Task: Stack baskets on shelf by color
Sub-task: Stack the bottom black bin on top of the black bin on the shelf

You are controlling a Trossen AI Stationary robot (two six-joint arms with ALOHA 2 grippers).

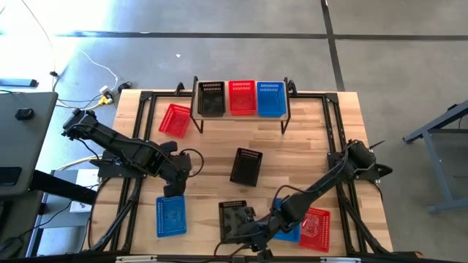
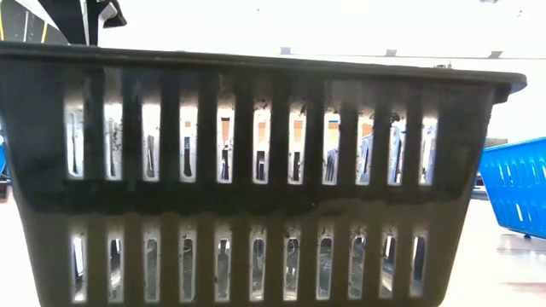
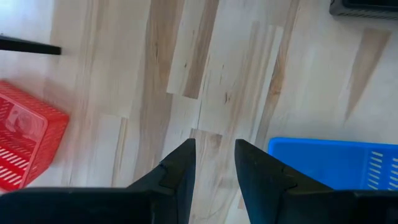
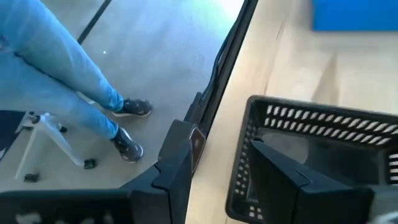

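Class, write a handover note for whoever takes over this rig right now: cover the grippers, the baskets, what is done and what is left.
Left gripper: open and empty, over bare table beside the near-left blue basket.
Right gripper: open, with both fingers still above the edge of the near black basket; not closed.
Done: the shelf holds a shelf black basket, a shelf red basket and a shelf blue basket.
Left on the table: those two, plus the far red basket, middle black basket, right blue basket and right red basket.

slotted plastic baskets (image 1: 246,166), pale wood-grain table (image 1: 307,146)
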